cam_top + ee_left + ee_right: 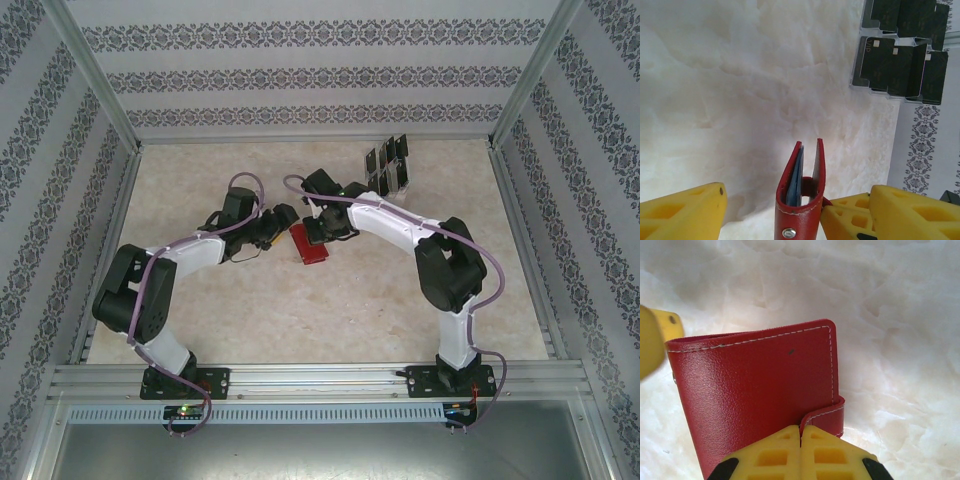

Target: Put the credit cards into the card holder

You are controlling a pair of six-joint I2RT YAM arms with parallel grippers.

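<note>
- While the left gripper (798,200) straddled it with yellow honeycombed jaws apart, the card holder (755,390), grained red leather with pale stitching, was held broad side up above mid-table, leaves slightly parted, edge-on to that gripper.
- The right gripper (801,432) faced its broad side, jaws clamped on its strap.
- Flat dark credit cards (895,60) stood far right.
</note>
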